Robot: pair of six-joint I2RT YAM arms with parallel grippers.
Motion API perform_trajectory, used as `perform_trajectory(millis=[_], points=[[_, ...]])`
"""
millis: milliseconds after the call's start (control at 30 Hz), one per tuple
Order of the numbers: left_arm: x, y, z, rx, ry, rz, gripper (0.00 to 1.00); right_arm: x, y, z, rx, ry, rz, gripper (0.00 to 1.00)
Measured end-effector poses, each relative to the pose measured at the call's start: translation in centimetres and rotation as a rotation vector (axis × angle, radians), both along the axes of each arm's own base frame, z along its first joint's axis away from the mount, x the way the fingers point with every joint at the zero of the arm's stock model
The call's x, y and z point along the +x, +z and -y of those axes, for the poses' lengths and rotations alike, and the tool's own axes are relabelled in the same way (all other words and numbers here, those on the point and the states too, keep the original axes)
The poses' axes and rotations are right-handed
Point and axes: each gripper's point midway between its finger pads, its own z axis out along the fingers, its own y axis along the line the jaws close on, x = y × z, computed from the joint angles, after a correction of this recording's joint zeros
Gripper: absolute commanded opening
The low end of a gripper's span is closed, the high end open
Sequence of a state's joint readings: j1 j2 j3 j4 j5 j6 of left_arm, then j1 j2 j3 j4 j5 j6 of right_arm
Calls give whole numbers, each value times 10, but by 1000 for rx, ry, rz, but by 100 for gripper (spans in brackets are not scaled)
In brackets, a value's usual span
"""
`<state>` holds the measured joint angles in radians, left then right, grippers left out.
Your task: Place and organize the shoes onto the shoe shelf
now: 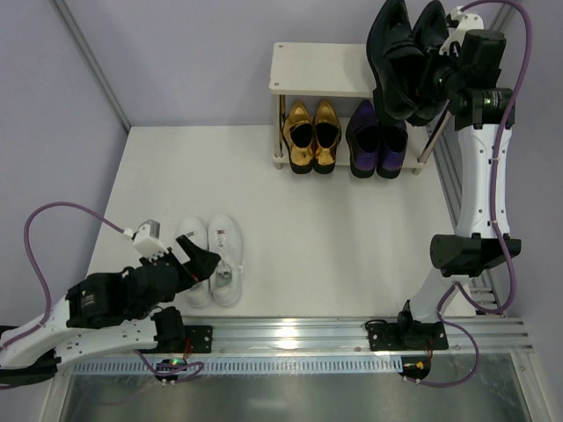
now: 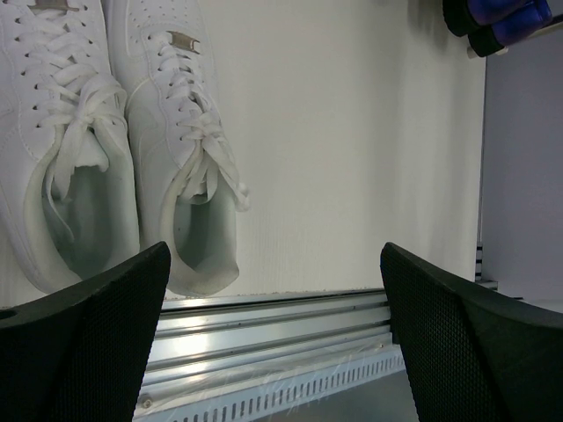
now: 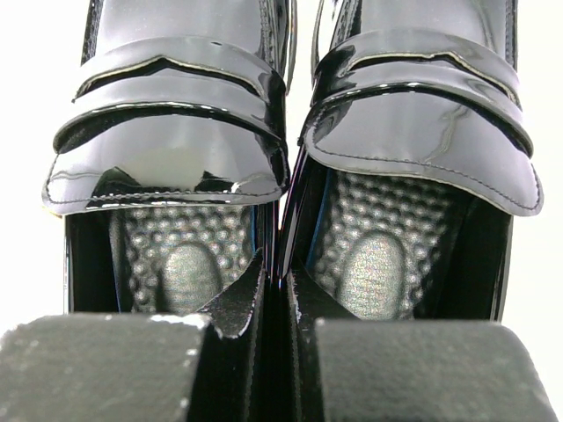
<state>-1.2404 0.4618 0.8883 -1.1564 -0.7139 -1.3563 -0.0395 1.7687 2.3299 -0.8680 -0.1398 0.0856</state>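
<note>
Closest in, at the left, the left arm's black two-finger gripper [image 1: 204, 261] [image 2: 274, 255] hangs low over the heels of a pair of white lace-up sneakers [image 1: 224, 255] [image 2: 132, 132], its fingers spread wide and holding nothing. The sneakers sit side by side on the white table [image 1: 352, 237], lengthwise near-to-far, with toes to the back wall. Further right and back stands the small two-tier shelf of cream boards and silver legs [image 1: 317, 70]. Its lower tier holds shiny gold loafers [image 1: 312, 136] on the left and dark purple pointed loafers [image 1: 378, 141] on the right, heels facing the arms. Over the top board's right end, the right gripper [image 1: 433, 66] [image 3: 281, 308] pinches the glossy black pointed loafers [image 1: 396, 61] [image 3: 176, 132] by their touching inner walls, toes pointing away from it. I can't tell whether they touch the board.
</note>
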Motion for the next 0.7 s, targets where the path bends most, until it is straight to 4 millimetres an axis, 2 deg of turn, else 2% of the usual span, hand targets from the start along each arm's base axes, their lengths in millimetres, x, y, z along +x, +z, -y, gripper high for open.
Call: perform_trajectory(millis=[133, 300, 433, 600, 700], points=[[0, 2, -2, -12, 2, 4, 100, 4, 8, -2, -6, 10, 29, 4], [0, 3, -5, -18, 12, 12, 100, 14, 15, 7, -40, -26, 66, 4], [1, 3, -7, -18, 19, 17, 100, 24, 9, 11, -49, -43, 60, 4], [2, 4, -9, -27, 31, 20, 100, 40, -11, 12, -48, -42, 23, 4], [2, 4, -12, -33, 38, 21, 100, 41, -10, 12, -56, -45, 32, 4]])
